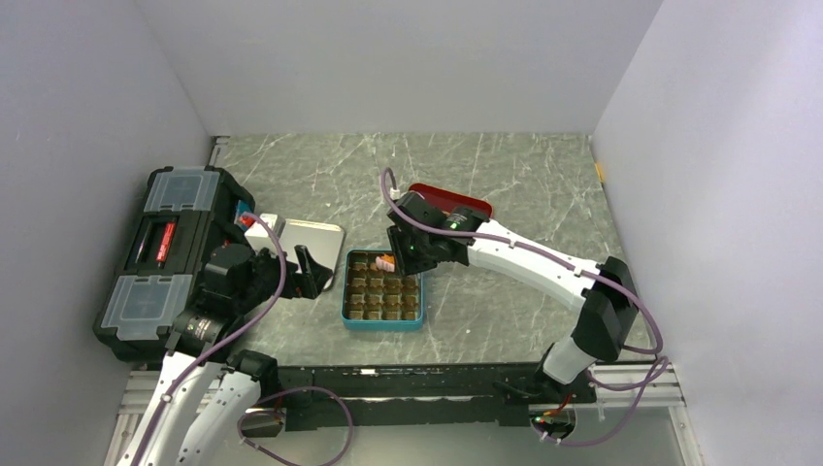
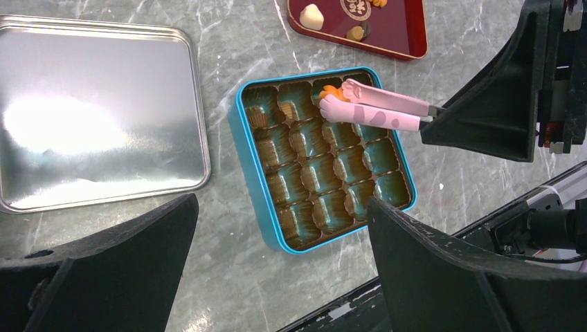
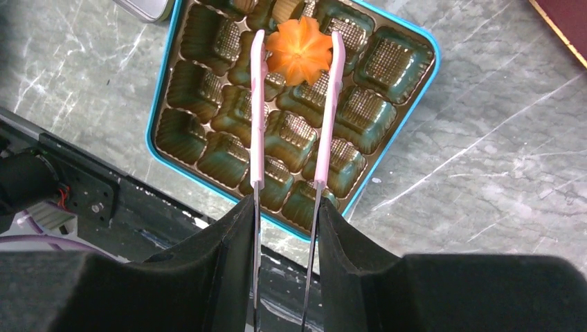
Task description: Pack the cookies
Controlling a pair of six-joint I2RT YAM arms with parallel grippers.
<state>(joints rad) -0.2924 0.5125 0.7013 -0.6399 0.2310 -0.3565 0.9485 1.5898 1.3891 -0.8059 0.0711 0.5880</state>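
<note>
Right gripper (image 3: 285, 207) clamped on pink tongs (image 3: 257, 104); tongs pinch orange flower cookie (image 3: 300, 50) over teal tin (image 2: 251, 166), just inside far rim. Left gripper (image 2: 280, 200) spread wide, left of tin beside silver lid (image 2: 97, 111). Red tray (image 2: 401, 28) beyond tin: cream lump (image 2: 312, 15), brown cookie (image 2: 358, 32).

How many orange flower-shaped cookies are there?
2 orange flower cookies: one in the pink tongs over the teal tin, one on the dark red tray, partly cropped. More may be hidden.

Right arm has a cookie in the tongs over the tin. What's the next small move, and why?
Probably lower the right gripper straight down, then ease its squeeze. The tongs pinch the cookie above the far row of cells in the tin, inside the rim, so it looks ready to set down.
</note>
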